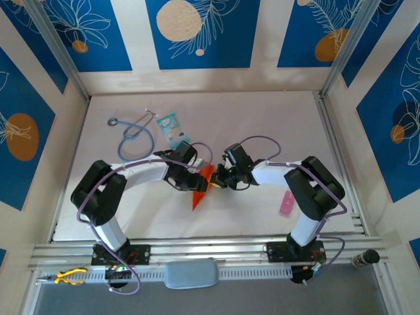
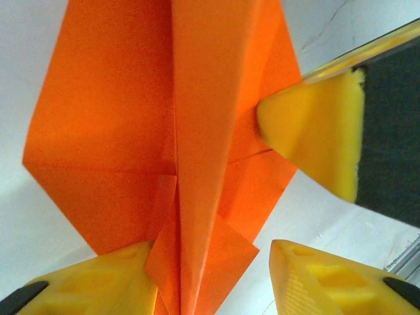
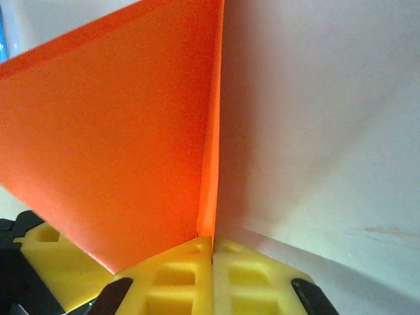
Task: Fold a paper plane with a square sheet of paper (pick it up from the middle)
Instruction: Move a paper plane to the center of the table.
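The orange sheet of paper (image 1: pixel 199 191) lies mid-table, folded into a long pointed paper plane shape with its tip toward the near edge. In the left wrist view its wings (image 2: pixel 111 131) spread flat and a centre crease stands up. My left gripper (image 2: pixel 211 248) is open, its yellow fingers (image 2: pixel 118 282) astride the crease at the tail. One fingertip touches the paper. My right gripper (image 3: pixel 212 240) is shut on the paper's raised fold (image 3: pixel 131 144), which rises straight from the pinch. Its yellow finger (image 2: pixel 312 131) presses the fold from the right. From above, both grippers (image 1: pixel 194 178) (image 1: pixel 216 180) meet at the paper.
A blue stethoscope (image 1: pixel 134 136) and a light-blue packet (image 1: pixel 169 126) lie at the back left. A small pink strip (image 1: pixel 287 203) lies near the right arm. Yellow-handled pliers (image 1: pixel 67 276) rest below the metal rails (image 1: pixel 210 249) at the near edge.
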